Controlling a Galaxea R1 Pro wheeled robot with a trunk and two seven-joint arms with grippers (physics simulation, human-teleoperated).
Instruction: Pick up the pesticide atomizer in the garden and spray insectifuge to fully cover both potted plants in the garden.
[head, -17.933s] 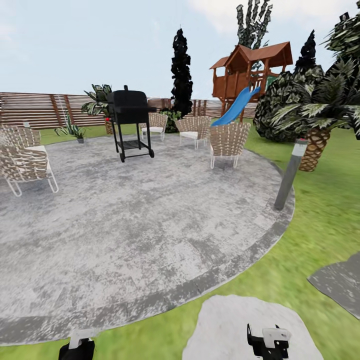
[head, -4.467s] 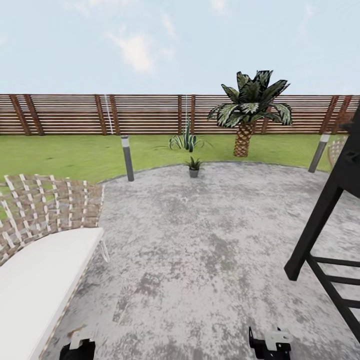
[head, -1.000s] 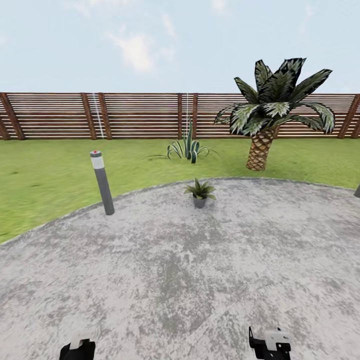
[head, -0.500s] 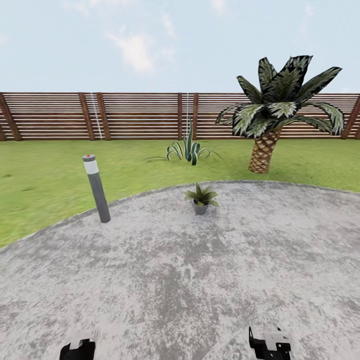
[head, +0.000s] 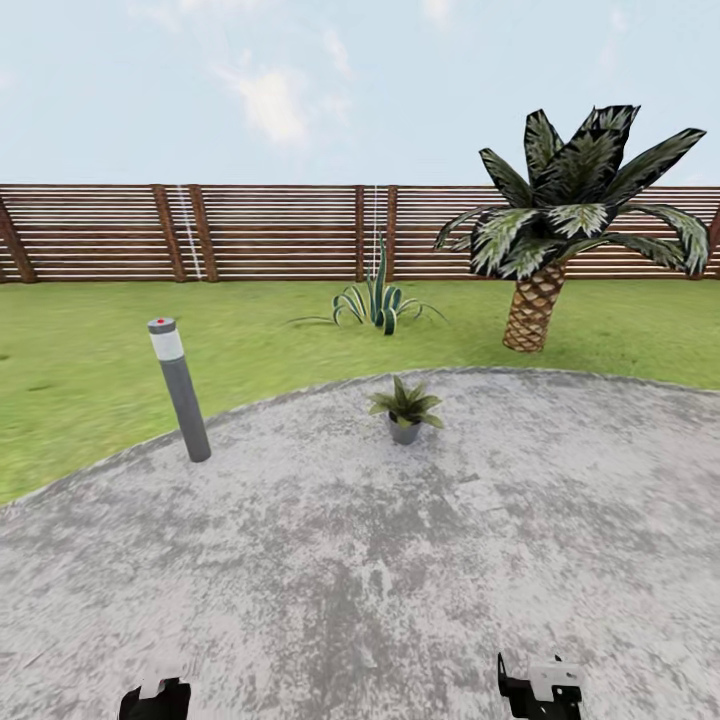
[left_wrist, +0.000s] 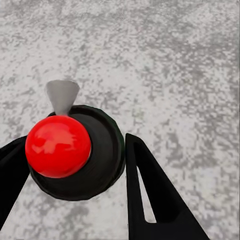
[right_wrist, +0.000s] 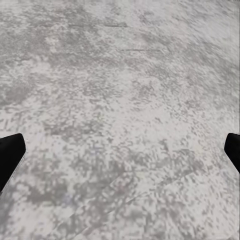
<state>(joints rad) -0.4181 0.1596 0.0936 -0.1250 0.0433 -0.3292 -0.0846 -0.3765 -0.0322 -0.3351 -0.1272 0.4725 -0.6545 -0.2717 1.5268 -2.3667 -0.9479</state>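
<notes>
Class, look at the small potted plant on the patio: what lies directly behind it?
Behind the potted plant the patio edge meets lawn, then a striped agave and the slatted fence. The pot's far side is hidden.

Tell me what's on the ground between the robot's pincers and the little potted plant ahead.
In the head view, just bare grey patio paving runs from the left pincer and right pincer to the potted plant.
</notes>
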